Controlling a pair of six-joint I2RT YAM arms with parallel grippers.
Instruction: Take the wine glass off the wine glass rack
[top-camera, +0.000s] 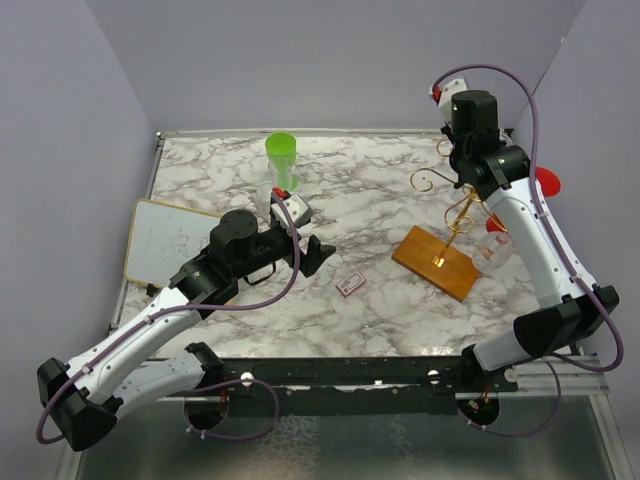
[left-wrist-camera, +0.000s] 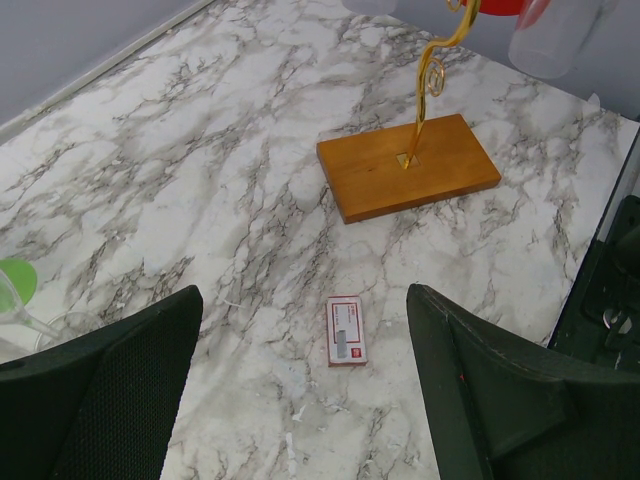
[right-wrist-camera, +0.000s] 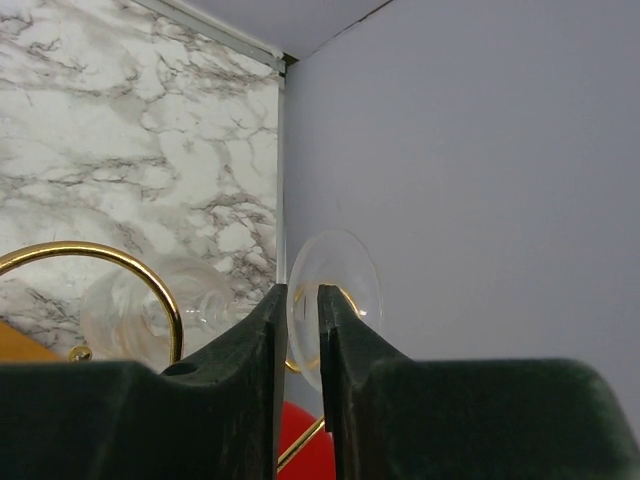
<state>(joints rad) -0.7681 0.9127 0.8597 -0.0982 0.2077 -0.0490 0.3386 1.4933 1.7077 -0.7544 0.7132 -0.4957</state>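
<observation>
The wine glass rack (top-camera: 449, 228) is a gold wire stand on a brown wooden base (left-wrist-camera: 408, 165), at the right of the table. A clear wine glass hangs upside down from it, bowl (top-camera: 497, 250) low beside the post. In the right wrist view my right gripper (right-wrist-camera: 298, 300) has its fingers drawn close around the glass's clear round foot (right-wrist-camera: 345, 285), which sits on a gold arm (right-wrist-camera: 100, 252); the bowl (right-wrist-camera: 140, 312) shows blurred to the left. From above, this gripper (top-camera: 470, 180) is at the rack's top. My left gripper (left-wrist-camera: 305, 300) hovers open over bare marble, mid-table (top-camera: 322, 255).
A small red-and-white card (left-wrist-camera: 346, 330) lies on the marble below the left gripper. A green cup (top-camera: 281, 155) stands at the back, a whiteboard (top-camera: 170, 240) lies at the left. Something red (right-wrist-camera: 310, 445) sits close by the rack. The right wall is just to the right of the rack.
</observation>
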